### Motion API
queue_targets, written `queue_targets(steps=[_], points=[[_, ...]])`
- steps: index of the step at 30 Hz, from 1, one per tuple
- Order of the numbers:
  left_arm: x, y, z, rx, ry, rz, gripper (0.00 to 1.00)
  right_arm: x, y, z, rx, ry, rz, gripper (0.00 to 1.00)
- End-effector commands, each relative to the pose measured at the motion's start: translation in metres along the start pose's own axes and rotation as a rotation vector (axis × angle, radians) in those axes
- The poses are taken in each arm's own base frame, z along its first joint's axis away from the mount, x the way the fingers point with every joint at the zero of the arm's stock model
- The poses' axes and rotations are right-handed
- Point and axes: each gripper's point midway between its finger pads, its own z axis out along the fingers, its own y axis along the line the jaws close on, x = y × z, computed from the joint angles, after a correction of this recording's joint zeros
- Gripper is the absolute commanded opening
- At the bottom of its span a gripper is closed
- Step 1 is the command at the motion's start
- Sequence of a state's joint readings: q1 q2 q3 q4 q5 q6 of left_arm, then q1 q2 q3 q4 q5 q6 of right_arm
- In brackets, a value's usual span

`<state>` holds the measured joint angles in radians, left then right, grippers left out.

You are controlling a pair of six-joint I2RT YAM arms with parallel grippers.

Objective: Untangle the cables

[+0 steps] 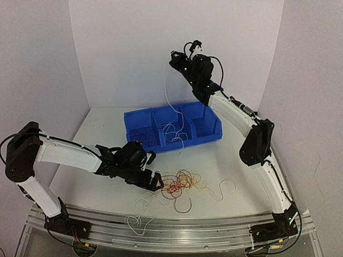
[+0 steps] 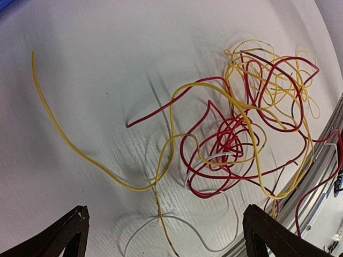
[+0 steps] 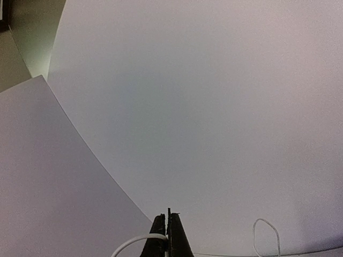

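Observation:
The cables (image 1: 179,184) lie in a loose tangle of dark red, yellow-orange and white wires on the table's near middle. In the left wrist view the cables (image 2: 236,144) spread ahead and to the right. My left gripper (image 1: 157,181) is low at the tangle's left edge. Its jaws stand wide open (image 2: 166,235) over a yellow strand and a white loop, and they hold nothing. My right gripper (image 1: 173,58) is raised high over the blue bin (image 1: 140,116). It is shut (image 3: 168,227) on a white cable (image 1: 166,88), which hangs down into the bin's middle compartment.
Loose white strands lie near the front edge (image 1: 138,215) and to the left of the tangle (image 1: 225,187). A metal rail (image 1: 177,229) runs along the table's near edge. White walls close in the back and both sides.

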<state>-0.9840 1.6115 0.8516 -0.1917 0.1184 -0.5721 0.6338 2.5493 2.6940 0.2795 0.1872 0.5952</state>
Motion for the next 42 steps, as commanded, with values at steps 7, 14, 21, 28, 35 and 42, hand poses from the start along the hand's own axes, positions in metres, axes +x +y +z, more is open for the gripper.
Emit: queue_targets(steps=[7, 14, 21, 28, 35, 42], points=[[0.001, 0.002, -0.003, -0.004, -0.025, -0.018, 1.00, 0.067, -0.004, -0.022, -0.077, 0.275, -0.114, 0.00], [0.008, 0.007, -0.008, -0.004, -0.032, -0.041, 1.00, 0.129, -0.036, -0.071, -0.021, 0.528, -0.180, 0.00], [0.010, 0.007, -0.005, -0.009, -0.022, -0.043, 1.00, 0.148, -0.073, -0.118, 0.138, 0.641, -0.232, 0.00], [0.010, 0.005, -0.005, -0.001, -0.013, -0.050, 0.99, 0.133, -0.112, -0.138, 0.409, 0.643, -0.331, 0.00], [0.010, 0.007, -0.002, -0.011, -0.006, -0.062, 1.00, 0.153, -0.129, -0.138, 0.501, 0.702, -0.392, 0.00], [0.011, 0.009, -0.001, -0.028, 0.002, -0.079, 1.00, 0.186, -0.155, -0.146, 0.556, 0.757, -0.458, 0.00]])
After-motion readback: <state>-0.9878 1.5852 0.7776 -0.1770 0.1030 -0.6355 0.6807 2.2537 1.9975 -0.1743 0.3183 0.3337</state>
